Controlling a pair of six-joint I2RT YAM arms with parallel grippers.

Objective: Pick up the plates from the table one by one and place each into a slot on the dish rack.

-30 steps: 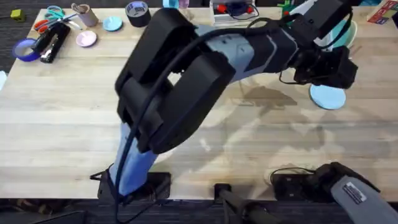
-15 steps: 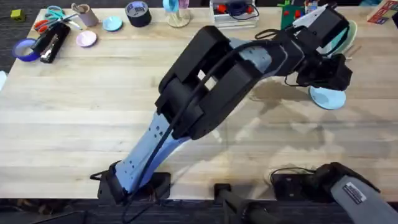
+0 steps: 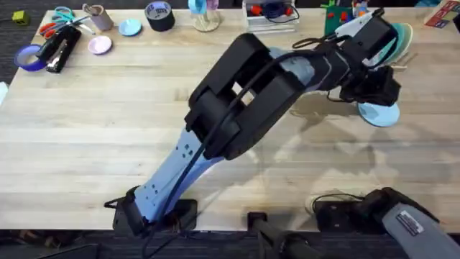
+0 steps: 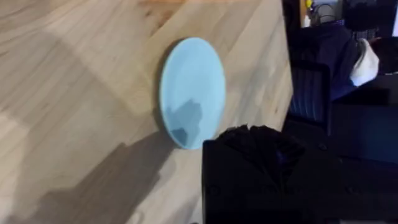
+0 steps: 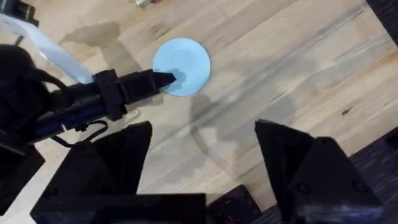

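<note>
A light blue plate [image 3: 381, 114] lies flat on the table [image 3: 108, 129] at the far right, and it also shows in the left wrist view [image 4: 193, 87] and the right wrist view [image 5: 186, 62]. My left arm reaches across the table, and its gripper [image 3: 374, 99] hangs just over the plate's far edge, with its tip [image 5: 166, 79] at the rim. Behind the arm stands the dish rack [image 3: 405, 59], mostly hidden, with a pale yellow plate [image 3: 408, 34] upright in it beside a teal one. My right gripper [image 5: 202, 162] is held well above the table at the near right edge, open and holding nothing.
Along the far edge sit scissors [image 3: 56, 20], a tape roll [image 3: 158, 14], small pink [image 3: 100, 45] and blue [image 3: 130, 28] discs, and a white wire tray [image 3: 272, 14]. The table's right edge runs close to the blue plate.
My left arm has dropped away from the camera, which brought its gripper lower over the blue plate. The right arm and the plate have not moved.
</note>
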